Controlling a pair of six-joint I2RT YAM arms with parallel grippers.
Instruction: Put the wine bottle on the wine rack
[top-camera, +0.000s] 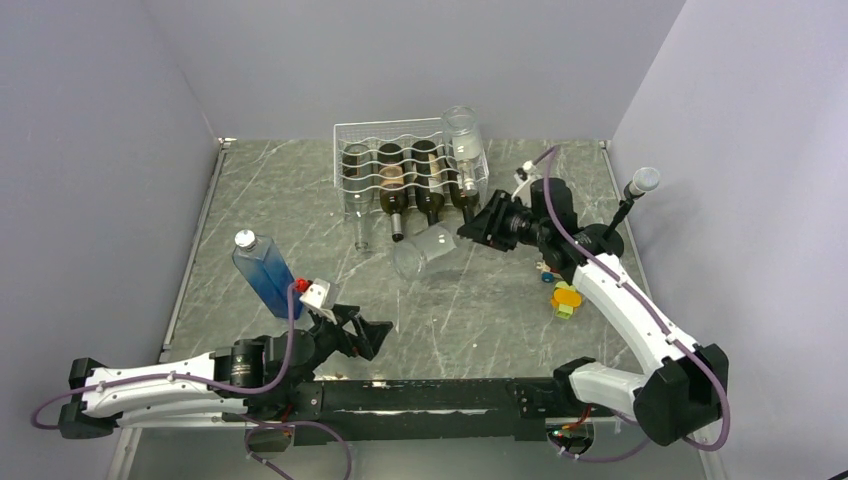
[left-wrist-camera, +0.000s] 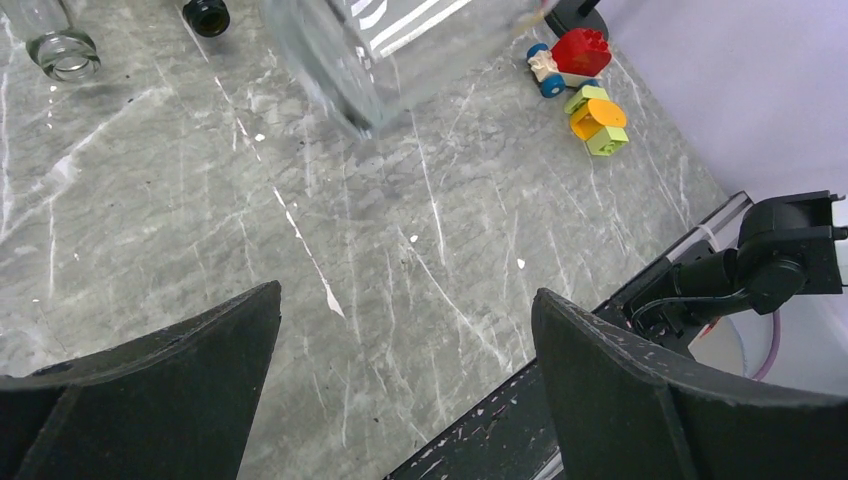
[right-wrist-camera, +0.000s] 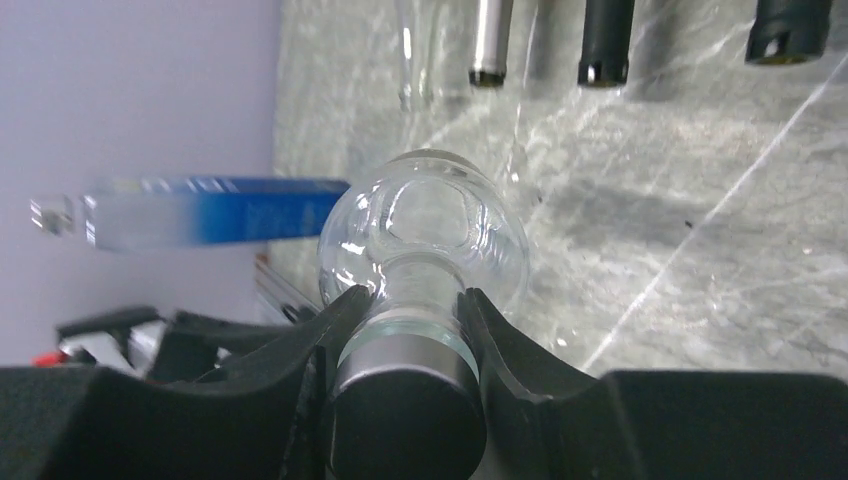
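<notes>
Pinching neck of wine bottle (top-camera: 420, 252) in right gripper (right-wrist-camera: 410, 302)
Held at six o'clock of wine rack (top-camera: 385, 133); left gripper (left-wrist-camera: 405, 295) agape, empty.

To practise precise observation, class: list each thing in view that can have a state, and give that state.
Rack: several bottles lying in it, necks forward.
Clear bottle: capped, outside rack, held by neck.
Right gripper: shut on clear bottle.
Left gripper: open, empty.
Blue bottle: capped, standing on table.
</notes>
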